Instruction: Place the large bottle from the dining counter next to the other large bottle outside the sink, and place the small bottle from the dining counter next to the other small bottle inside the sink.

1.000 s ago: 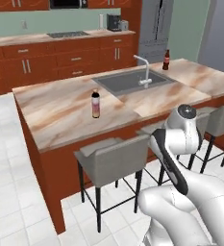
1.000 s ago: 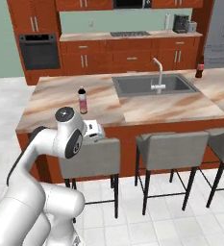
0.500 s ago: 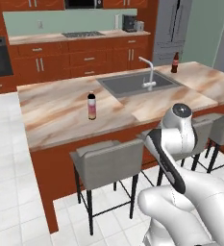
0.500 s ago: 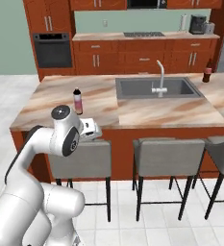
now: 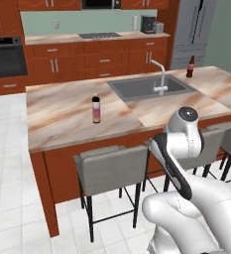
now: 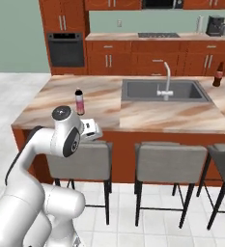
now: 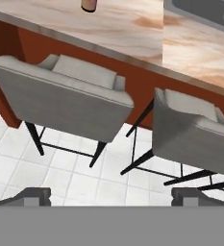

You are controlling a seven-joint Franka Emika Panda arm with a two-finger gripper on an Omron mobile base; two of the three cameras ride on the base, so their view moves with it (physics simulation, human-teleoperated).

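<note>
Marbled beige-pink stone tops the worktop (image 5: 62, 116), which sits on a reddish-brown wood base with grey stools (image 5: 112, 166) tucked along its near edge. On this dining counter the large bottle (image 5: 95, 109), slim with a black cap and a pink-to-yellow body, stands upright in the left half of the top, well clear of every edge and to the left of the sink (image 5: 149, 87). In the right base view the same large bottle (image 6: 79, 101) stands left of the sink (image 6: 181, 91), and in the hand view its base (image 7: 89, 5) shows at the top edge, beyond the near rim of the worktop.

The sink is a grey basin set into the worktop, with a curved silver faucet (image 5: 159, 77) at its near rim. The other large bottle (image 5: 190, 67), dark brown with a red label, stands upright on the worktop outside the basin, past its far right corner; in the right base view it (image 6: 218, 75) is near the right edge of the picture.

The gripper (image 7: 111, 194) hangs above worktop height in front of the stools, looking at two grey seat backs over white floor tiles (image 7: 75, 173). Its jaws stand wide apart with nothing between them.
</note>
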